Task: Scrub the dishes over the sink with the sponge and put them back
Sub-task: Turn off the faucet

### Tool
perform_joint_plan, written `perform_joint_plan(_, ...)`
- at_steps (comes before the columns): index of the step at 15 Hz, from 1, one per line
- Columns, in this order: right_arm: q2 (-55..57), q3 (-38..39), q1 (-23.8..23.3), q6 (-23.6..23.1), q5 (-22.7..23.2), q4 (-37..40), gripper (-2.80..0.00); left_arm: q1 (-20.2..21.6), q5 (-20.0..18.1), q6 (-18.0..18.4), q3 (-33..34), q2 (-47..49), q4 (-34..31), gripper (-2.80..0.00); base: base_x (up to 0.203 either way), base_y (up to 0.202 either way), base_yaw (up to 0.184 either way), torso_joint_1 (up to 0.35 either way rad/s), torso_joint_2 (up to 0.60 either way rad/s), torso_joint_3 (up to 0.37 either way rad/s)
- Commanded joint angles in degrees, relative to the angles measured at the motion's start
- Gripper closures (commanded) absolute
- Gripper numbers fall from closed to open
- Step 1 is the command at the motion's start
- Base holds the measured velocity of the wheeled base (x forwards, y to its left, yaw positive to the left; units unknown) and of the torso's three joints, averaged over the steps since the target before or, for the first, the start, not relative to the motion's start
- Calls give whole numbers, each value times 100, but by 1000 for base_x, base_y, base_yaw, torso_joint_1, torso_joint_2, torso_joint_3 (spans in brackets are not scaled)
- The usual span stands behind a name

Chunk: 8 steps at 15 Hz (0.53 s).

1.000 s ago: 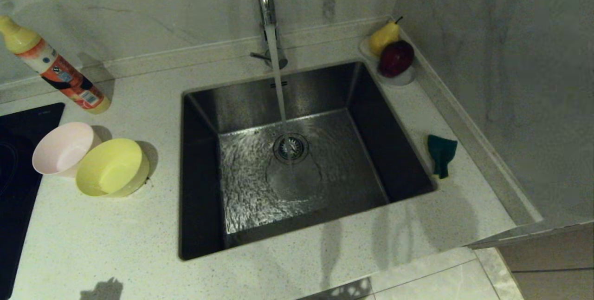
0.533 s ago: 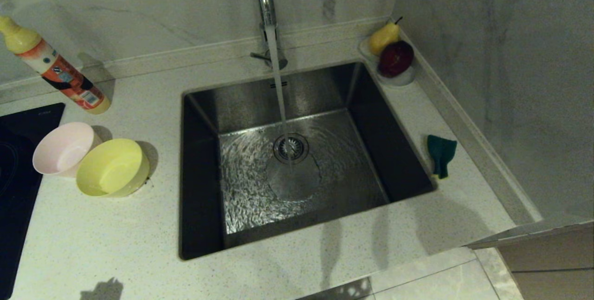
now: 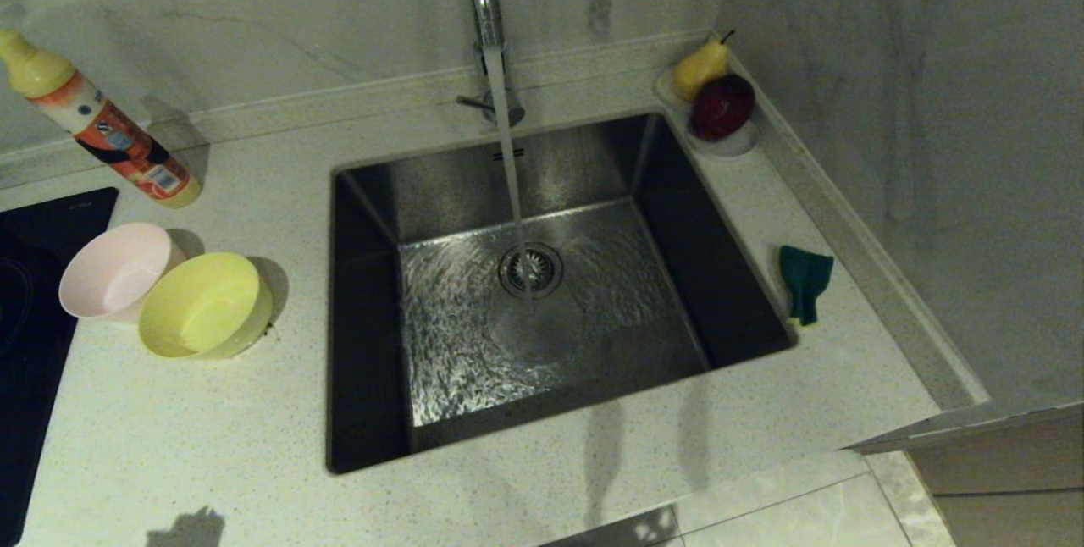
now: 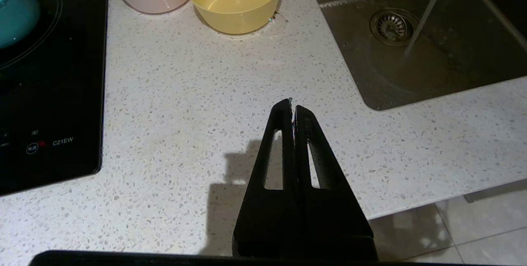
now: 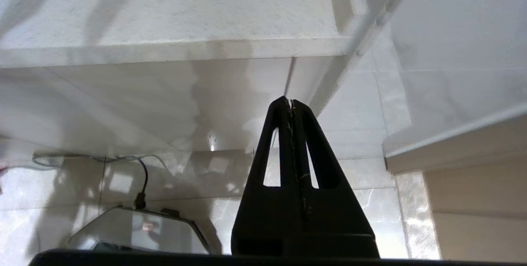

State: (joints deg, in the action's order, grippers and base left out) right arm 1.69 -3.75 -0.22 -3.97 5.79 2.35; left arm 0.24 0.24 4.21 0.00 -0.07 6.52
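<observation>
A: Where are the bowls seen?

B: The pink bowl (image 3: 114, 269) and the yellow bowl (image 3: 206, 305) are placed on the counter (image 3: 169, 437) at the left edge of the sink (image 3: 542, 293), touching each other, both upright. The pink one is found just beside the black hob (image 3: 34, 335) at the counter's left edge. A blue bowl (image 4: 15, 8) is shown only in the left wrist view, standing on the hob.

A: And the sponge?

B: The sponge (image 3: 804, 278) is laid on the narrow strip of counter along the sink's right edge, green side up, near the wall. It is touched by nothing.

A: Is water running?

B: Yes. A stream is poured from the tap (image 3: 484, 13) at the sink's back edge, and it lands close to the drain (image 3: 531, 269) in the middle of the basin.

A: How are the grippers held?

B: The left gripper (image 4: 293, 104) is kept above the counter's front edge, left of the sink, with its jaws pressed together and nothing between them. The right gripper (image 5: 291, 102) is seen below the counter's front edge, over the floor tiles, its jaws also pressed together and empty. Neither arm appears in the head view.

A: What else is on the counter?

B: A bottle (image 3: 102, 132) is stood upright near the back wall at the left. In the back right corner a dish (image 3: 735, 142) is set with a pear (image 3: 701, 66) and a red fruit (image 3: 722, 105).
</observation>
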Motion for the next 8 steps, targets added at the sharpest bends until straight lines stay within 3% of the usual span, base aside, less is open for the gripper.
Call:
perform_joint_plan(1, -178, 85, 4, 150, -51, 38, 0, 2, 8, 1, 229, 0, 7, 0, 0, 0, 0, 0, 0, 0)
perform_joint_plan(3, -178, 240, 3, 123, -475, -41, 0, 2, 2, 1, 229, 7, 7, 0, 0, 0, 0, 0, 0, 0)
perform_joint_plan(4, -178, 405, 4, -120, -572, -154, 0, 2, 8, -10, 229, 7, 7, 0, 0, 0, 0, 0, 0, 0)
perform_joint_plan(8, -178, 366, 4, -139, -359, -226, 0, 2, 11, -34, 229, -1, 7, 0, 0, 0, 0, 0, 0, 0)
